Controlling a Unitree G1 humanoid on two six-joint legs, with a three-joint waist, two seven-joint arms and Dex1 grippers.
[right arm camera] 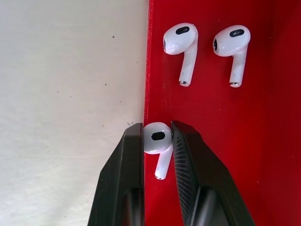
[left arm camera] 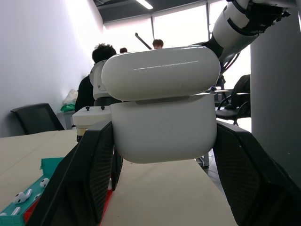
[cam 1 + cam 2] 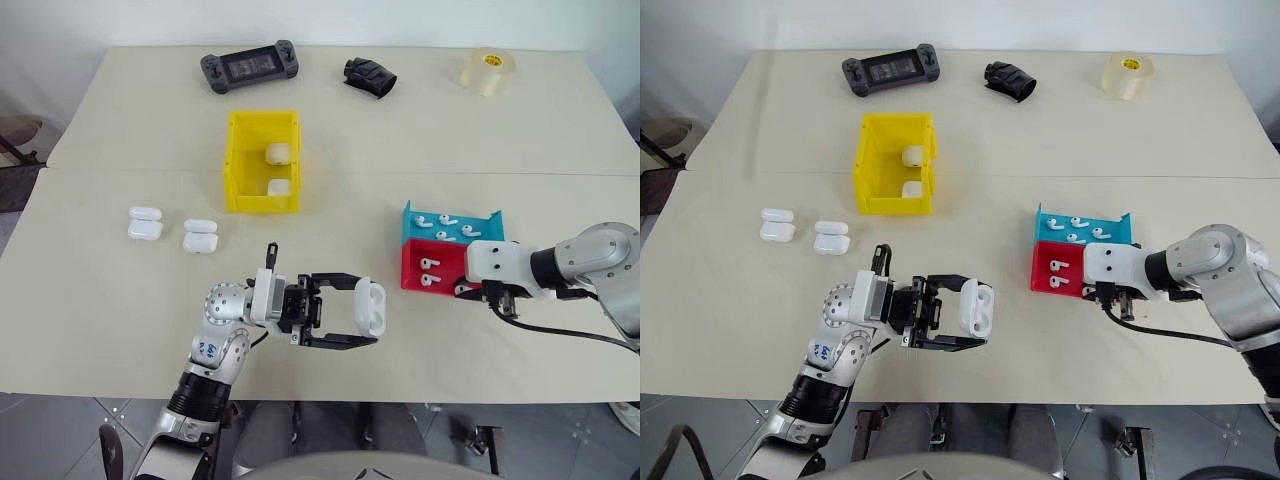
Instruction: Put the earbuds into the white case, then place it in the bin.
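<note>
My left gripper [image 3: 365, 312] is shut on the white case [image 3: 371, 305], held above the table in front of me. Its hinged lid [image 2: 160, 70] stands open. Over the near edge of the shallow red tray [image 3: 450, 270], my right gripper [image 1: 157, 129] points down. Its fingers [image 1: 134, 155] press both sides of one of the earbuds [image 1: 157, 139], which lies on the tray floor. Two more earbuds [image 1: 181, 44] lie further in on the red tray. The yellow bin [image 3: 232, 160] stands at the table's middle with two white cases [image 3: 278, 153] inside.
A blue tray [image 3: 410, 225] with several earbuds adjoins the red one. Two more white cases [image 3: 145, 222] sit on the table to the left. A game controller [image 3: 249, 68], a black object [image 3: 369, 77] and a tape roll [image 3: 487, 71] lie along the far edge. People stand in the left wrist view's background.
</note>
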